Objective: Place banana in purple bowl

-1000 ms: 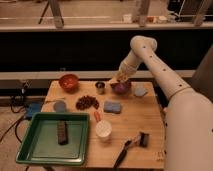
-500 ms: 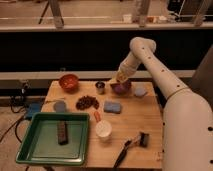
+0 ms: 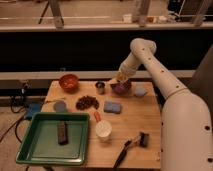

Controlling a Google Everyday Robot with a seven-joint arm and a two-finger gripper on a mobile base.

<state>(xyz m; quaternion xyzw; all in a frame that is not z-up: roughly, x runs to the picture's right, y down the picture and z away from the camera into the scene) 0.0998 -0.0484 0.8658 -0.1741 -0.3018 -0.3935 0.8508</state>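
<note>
- End effector [image 3: 121, 77] hangs directly over the purple bowl [image 3: 121, 87] at the far side of the tabletop [image 3: 135, 117], with something pale yellow at its tip that is likely the banana [image 3: 120, 76].
- Whether that fruit is clamped, half released or already resting against the bowl's rim cannot be told, nor can the spacing of the end effector's tips.
- Judged risk: a release off the bowl's centre could tip the banana over the rim onto the tabletop, toward the small metal cup [image 3: 100, 88] just beside the bowl.
- A low wrist could also nudge the bowl and slide it toward the pale object [image 3: 140, 92] on its other side.
- Bowl's interior is hidden behind the wrist, so its contents cannot be made out.
- Orange bowl [image 3: 69, 82] and blue sponge [image 3: 113, 107] sit well apart from the action.
</note>
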